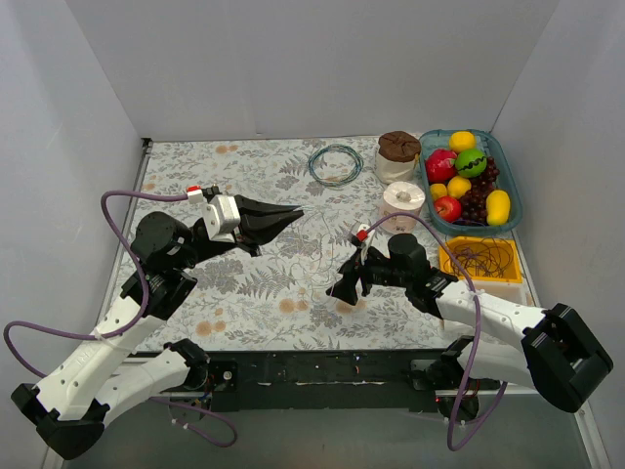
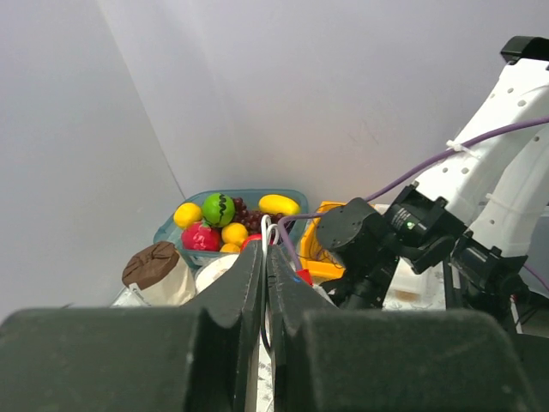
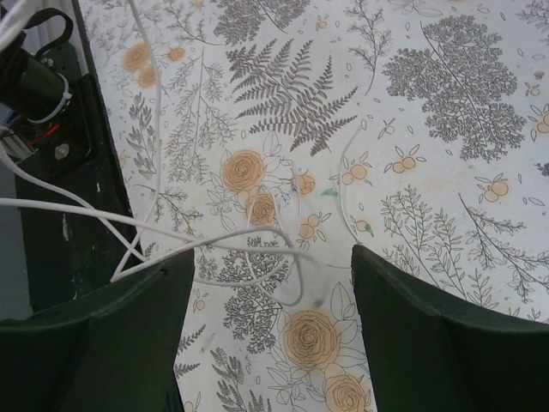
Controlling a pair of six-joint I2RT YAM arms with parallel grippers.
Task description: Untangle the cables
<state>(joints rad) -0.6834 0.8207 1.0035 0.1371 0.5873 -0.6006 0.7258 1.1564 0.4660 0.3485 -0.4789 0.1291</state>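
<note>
White cables (image 3: pixel 225 246) sprawled on floral table (image 1: pixel 244 298), fruit tray (image 1: pixel 515 195), teal coil (image 1: pixel 311 164) beyond

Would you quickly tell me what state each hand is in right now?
Left hand: closed, pinching the white cable at its tips.
Right hand: open, holding nothing.

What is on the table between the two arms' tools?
Only thin white cables, loosely tangled over the flowered tablecloth, lie between the left tool and the right tool. The top view shows this best.
</note>
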